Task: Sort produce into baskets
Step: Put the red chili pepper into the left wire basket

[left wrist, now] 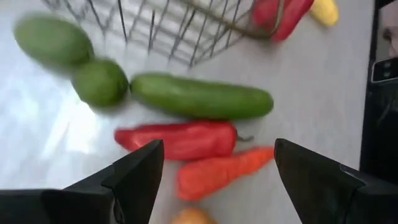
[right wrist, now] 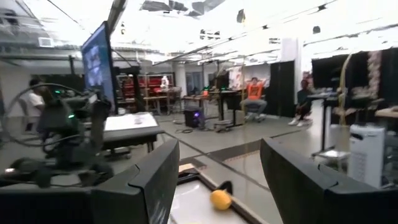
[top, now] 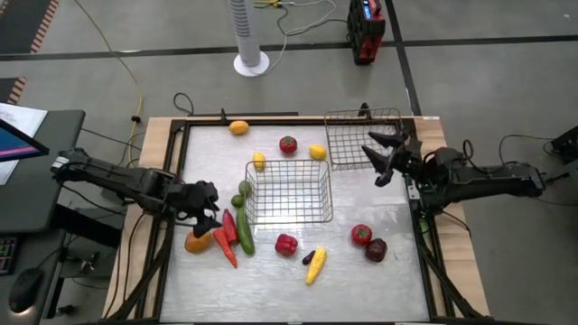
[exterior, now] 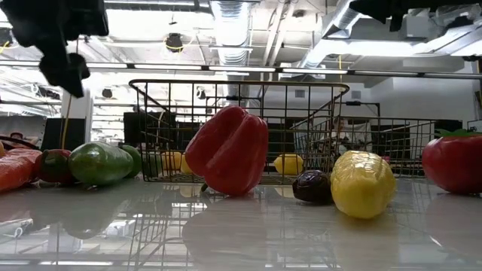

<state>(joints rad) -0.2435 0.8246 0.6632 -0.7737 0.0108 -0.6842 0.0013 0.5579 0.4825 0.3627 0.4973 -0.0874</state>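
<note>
Lying scattered across the desk [top: 379,271], the produce surrounds two wire baskets: one basket [top: 289,191] stands at the desk's middle, the other basket [top: 361,138] near the far right corner. Near the left edge we see a cucumber [top: 245,232], a long red pepper [top: 229,226], a carrot [top: 223,247] and an orange piece [top: 198,242] clustered side by side. Toward the near edge lie a red bell pepper [top: 286,244] and a yellow corn [top: 315,264]; near the right edge a red round piece [top: 361,235] touches a dark-purple one [top: 376,250]. By the far edge we note an orange-yellow fruit [top: 238,127], a red fruit [top: 287,144] and a lemon [top: 317,152].

Our left gripper [top: 208,217] hovers over the cluster, fingers spread wide with nothing between them, the long red pepper showing in the gap. Our right gripper [top: 384,155] hangs beside the far right basket, also spread and empty.
</note>
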